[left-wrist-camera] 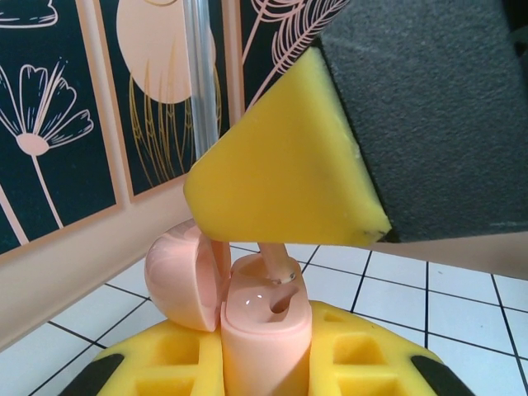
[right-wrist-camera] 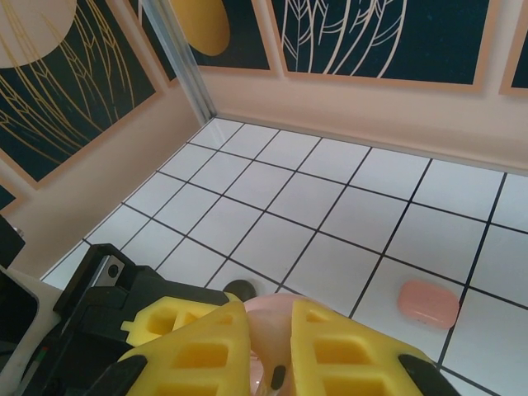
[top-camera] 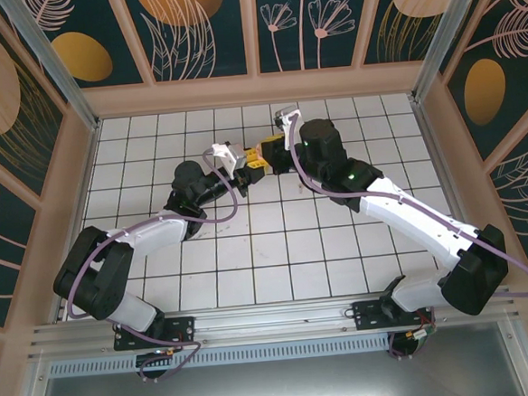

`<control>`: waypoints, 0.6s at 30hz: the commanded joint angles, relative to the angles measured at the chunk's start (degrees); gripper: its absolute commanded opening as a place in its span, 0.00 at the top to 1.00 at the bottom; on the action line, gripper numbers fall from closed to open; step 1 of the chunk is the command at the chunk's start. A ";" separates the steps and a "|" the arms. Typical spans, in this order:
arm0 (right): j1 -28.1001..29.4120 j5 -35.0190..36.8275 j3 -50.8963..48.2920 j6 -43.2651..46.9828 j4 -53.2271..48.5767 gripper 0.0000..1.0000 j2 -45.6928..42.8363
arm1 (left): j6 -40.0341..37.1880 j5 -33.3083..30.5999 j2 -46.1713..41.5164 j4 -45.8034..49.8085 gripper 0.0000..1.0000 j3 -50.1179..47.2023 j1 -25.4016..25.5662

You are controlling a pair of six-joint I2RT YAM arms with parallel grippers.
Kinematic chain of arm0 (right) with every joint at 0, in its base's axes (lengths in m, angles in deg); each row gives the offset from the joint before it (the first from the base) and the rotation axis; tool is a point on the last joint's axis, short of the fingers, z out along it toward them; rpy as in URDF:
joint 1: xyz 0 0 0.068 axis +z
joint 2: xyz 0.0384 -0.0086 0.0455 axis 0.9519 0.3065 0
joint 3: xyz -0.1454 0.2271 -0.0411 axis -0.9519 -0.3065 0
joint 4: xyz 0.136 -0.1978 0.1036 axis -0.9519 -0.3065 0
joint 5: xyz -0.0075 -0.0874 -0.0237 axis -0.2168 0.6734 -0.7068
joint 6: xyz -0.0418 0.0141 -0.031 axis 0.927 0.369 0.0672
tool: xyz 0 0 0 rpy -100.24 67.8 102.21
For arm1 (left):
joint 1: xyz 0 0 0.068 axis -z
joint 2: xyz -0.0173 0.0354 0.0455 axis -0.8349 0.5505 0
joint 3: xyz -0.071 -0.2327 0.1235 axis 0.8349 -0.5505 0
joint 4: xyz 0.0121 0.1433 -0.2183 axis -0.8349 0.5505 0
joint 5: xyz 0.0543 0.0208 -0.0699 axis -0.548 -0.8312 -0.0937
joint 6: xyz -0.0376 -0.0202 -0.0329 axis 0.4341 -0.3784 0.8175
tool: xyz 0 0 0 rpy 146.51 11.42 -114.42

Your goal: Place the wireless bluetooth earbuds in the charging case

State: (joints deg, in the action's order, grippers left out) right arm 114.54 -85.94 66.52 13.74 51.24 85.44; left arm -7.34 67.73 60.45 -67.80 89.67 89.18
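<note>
Over the middle of the bench (top-camera: 277,251) the two arms meet. The left claw (top-camera: 242,170) is pinched narrow on a pink case (left-wrist-camera: 262,326), which stands upright with its lid (left-wrist-camera: 183,276) swung open to one side. The right claw (right-wrist-camera: 268,351) is nipped on a pale pink earbud (left-wrist-camera: 277,261), whose stem reaches down into the case. A second pink case (right-wrist-camera: 427,304), closed, lies well apart on the tiles.

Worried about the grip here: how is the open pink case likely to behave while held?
The open pink case looks glossy and rounded, so it may slip or twist between the left end effector's yellow fingers. Its lid hangs open to one side, probably tipping it that way if released.
</note>
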 commanded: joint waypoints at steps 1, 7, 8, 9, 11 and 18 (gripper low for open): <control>-0.05 0.68 -1.96 1.02 -1.09 0.85 -0.77 | 1.08 1.82 -2.25 -4.74 1.00 3.07 0.27; -0.12 1.43 0.47 0.85 -1.47 0.85 -1.60 | 0.52 1.44 -1.69 -4.25 1.00 3.09 0.29; -0.12 1.50 1.37 0.63 -1.75 0.85 -1.56 | 0.34 1.45 -1.52 -4.22 1.00 2.95 0.29; -0.13 1.54 2.46 0.48 -2.04 0.85 -1.61 | 0.14 1.45 -1.34 -4.23 1.00 2.82 0.25; -0.16 1.47 4.21 0.04 -2.45 0.85 -1.86 | -0.25 1.47 -0.92 -4.42 1.00 2.50 0.29; -0.10 0.04 6.87 -1.67 -4.27 0.85 -4.17 | -2.05 1.46 -0.47 -5.55 1.00 1.30 0.29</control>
State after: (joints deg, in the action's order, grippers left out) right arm 114.54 -85.59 71.09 13.39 48.20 84.02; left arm -7.73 68.01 60.45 -69.72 90.42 89.20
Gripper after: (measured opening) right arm 0.155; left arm 0.196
